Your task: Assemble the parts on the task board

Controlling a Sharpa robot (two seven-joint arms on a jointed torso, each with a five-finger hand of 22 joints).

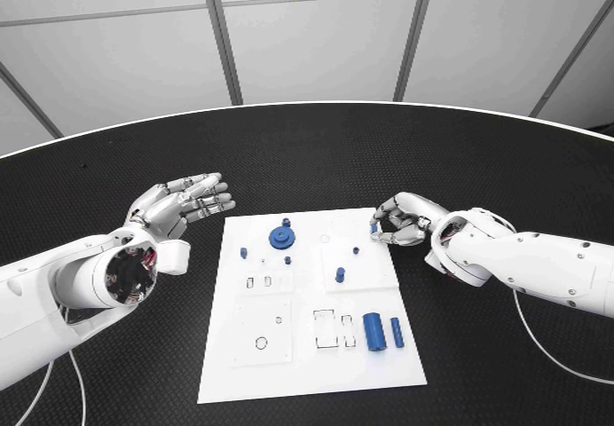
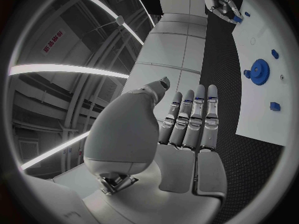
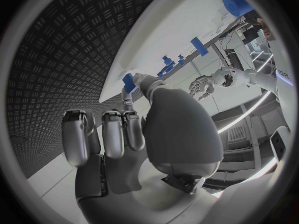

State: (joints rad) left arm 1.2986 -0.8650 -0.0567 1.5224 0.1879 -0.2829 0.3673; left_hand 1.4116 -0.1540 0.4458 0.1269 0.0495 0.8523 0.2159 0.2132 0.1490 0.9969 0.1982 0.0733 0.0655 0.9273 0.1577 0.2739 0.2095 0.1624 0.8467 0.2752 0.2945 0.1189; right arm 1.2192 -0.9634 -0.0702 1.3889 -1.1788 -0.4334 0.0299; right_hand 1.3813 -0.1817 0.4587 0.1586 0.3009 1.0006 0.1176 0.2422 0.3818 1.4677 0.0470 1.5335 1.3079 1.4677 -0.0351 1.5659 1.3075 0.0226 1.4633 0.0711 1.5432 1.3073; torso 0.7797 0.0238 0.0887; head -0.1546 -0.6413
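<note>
The silver right hand (image 1: 402, 222) hangs over the right edge of the flat white task board (image 1: 313, 373) on the black textured worktop (image 1: 320, 151), pinching a small blue peg (image 1: 373, 227) between its fingertips. The silver left hand (image 1: 183, 202) hovers beside the board's left edge, fingers straight and holding nothing. A blue toothed gear (image 1: 281, 236) sits near the board's far end, and a blue cylinder (image 1: 373, 331) lies nearer the front.

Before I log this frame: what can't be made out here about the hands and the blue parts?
- Small blue part pinched by the right hand: shape hidden by fingers in the head view, small in the right wrist view.
- What is under the blue gear on the task board: hidden by the gear.
- Left hand palm side: faces away in the head view.
</note>
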